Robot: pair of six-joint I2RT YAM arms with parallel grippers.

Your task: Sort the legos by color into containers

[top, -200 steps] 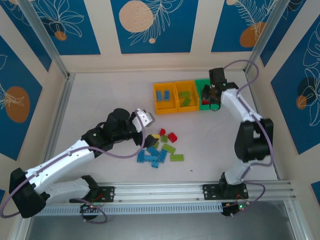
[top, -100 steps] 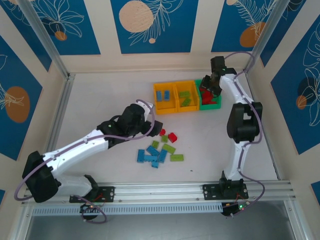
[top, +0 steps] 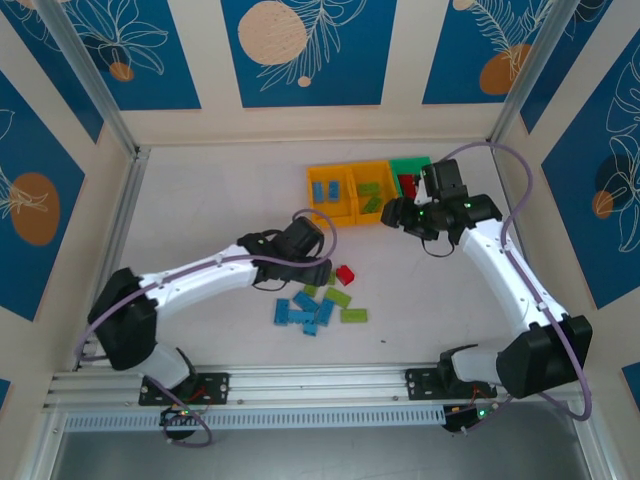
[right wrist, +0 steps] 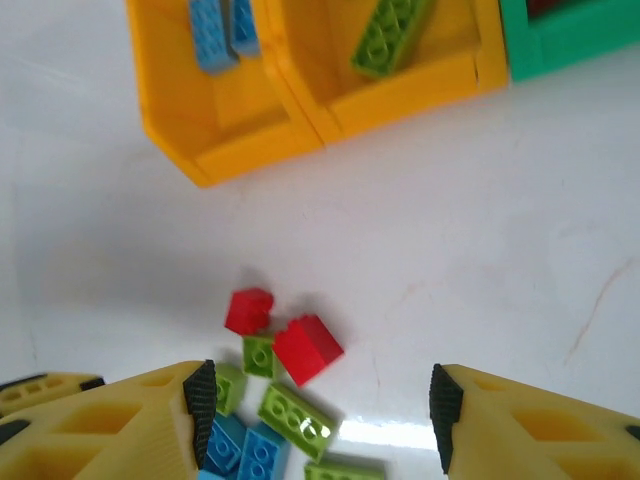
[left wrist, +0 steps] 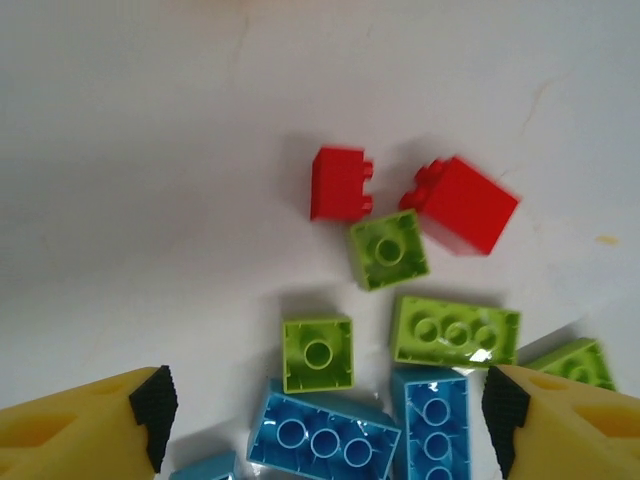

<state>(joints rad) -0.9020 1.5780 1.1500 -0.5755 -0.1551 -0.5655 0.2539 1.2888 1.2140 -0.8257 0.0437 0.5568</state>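
Beneath the left pincer (top: 316, 270), part of the legos (top: 338, 297).

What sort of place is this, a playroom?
Probably a robot lab's test booth: left arm and right arm bolted to a rail, a walled table, bricks and bins laid out for sorting.

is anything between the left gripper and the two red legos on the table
Nothing covers the red legos; they sit bare on the table. But lime green legos and blue legos lie between them and the open left gripper, so a low reach would hit those first.
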